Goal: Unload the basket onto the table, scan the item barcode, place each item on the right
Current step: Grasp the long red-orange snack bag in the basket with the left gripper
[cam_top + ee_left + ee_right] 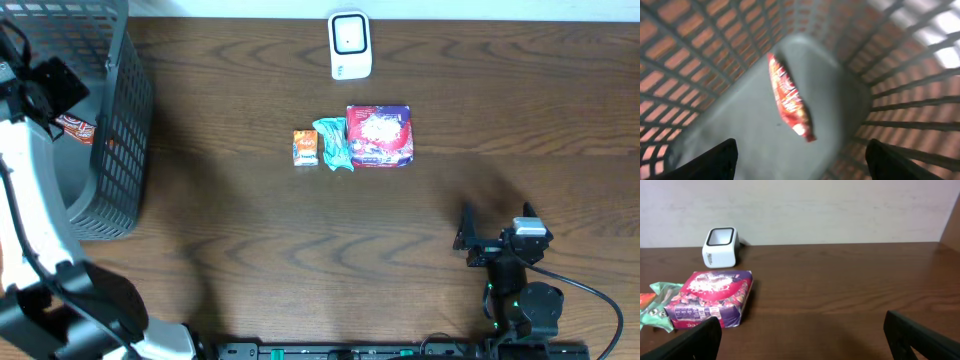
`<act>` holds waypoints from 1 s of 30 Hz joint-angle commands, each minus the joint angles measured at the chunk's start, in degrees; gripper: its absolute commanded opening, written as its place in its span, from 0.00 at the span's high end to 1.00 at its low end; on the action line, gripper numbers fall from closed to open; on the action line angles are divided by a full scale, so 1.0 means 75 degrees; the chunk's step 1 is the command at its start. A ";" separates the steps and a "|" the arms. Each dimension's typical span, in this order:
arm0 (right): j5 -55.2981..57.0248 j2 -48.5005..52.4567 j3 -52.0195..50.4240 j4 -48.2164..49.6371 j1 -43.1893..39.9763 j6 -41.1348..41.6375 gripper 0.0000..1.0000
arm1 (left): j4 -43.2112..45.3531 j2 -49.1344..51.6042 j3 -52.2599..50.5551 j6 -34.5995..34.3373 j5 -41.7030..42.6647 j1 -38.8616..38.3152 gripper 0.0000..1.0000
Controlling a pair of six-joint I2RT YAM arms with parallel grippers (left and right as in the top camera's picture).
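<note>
a: what filled most of the scene?
b: a dark wooden table [300,250], with a grey mesh basket [125,120] at its far left.
a: and the arms?
b: the left gripper [800,160] hung over the basket, jaws spread wide and gripping nothing. the right gripper [802,335] sat at the near right, jaws just as wide and also empty.
a: where were the goods?
b: a purple box [380,135] lay mid-table. beyond it, at the far edge, stood the white scanner [350,45]. a red packet [790,97] was inside the basket, below the left gripper and apart from both fingers. a green packet [333,143] lay against the box's left side, with a small orange packet [305,147] just left of that.
</note>
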 commanded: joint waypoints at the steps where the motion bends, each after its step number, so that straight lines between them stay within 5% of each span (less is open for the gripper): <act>1: 0.0012 -0.0012 -0.0032 -0.0003 0.0023 0.0108 0.01 | -0.0035 0.0090 -0.0015 0.0119 -0.0361 0.0277 0.17; 6: 0.0012 -0.0012 -0.0035 -0.0003 0.0026 0.0108 0.01 | -0.0064 0.0122 -0.0017 0.0119 -0.0358 0.0670 0.16; 9: 0.0012 -0.0012 -0.0035 -0.0003 0.0023 0.0108 0.01 | -0.0023 0.0204 -0.0017 0.0108 -0.0344 0.0711 0.00; 30: 0.0012 -0.0012 -0.0035 -0.0003 0.0023 0.0108 0.01 | 0.1606 0.2361 -0.0017 -0.0201 -0.0207 0.0542 0.02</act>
